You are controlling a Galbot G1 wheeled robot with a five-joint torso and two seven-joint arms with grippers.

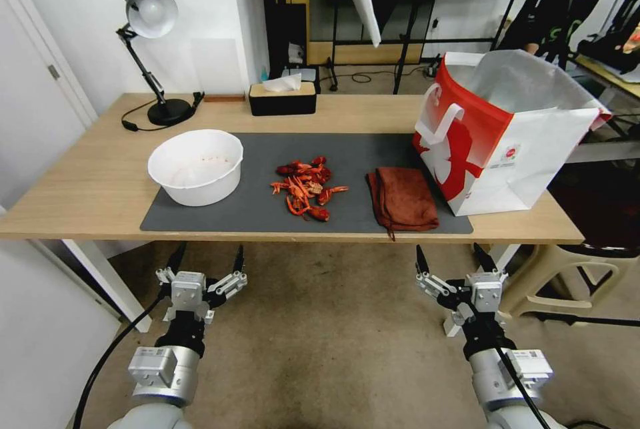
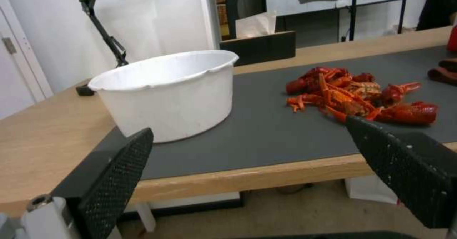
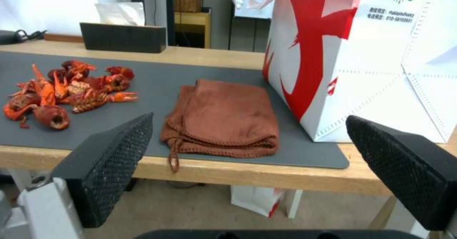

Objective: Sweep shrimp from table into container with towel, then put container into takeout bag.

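A pile of red-orange shrimp (image 1: 306,187) (image 2: 359,96) (image 3: 66,91) lies mid-mat on the wood table (image 1: 87,182). The white container (image 1: 197,165) (image 2: 171,89) stands upright on the mat's left end. A folded rust-brown towel (image 1: 402,199) (image 3: 226,119) lies to the right of the shrimp. Beside it the red and white takeout bag (image 1: 507,129) (image 3: 362,53) stands open. My left gripper (image 1: 207,259) (image 2: 247,135) is open in front of the table's front edge, near the container. In front of the towel's end of the table, my right gripper (image 1: 451,256) (image 3: 250,125) is open too, holding nothing.
A black desk lamp (image 1: 150,49) stands at the back left and a black tissue box (image 1: 282,97) (image 2: 259,44) (image 3: 122,35) at the back centre. The dark grey mat (image 1: 260,205) covers the table's middle. Beige floor (image 1: 320,335) lies between me and the table.
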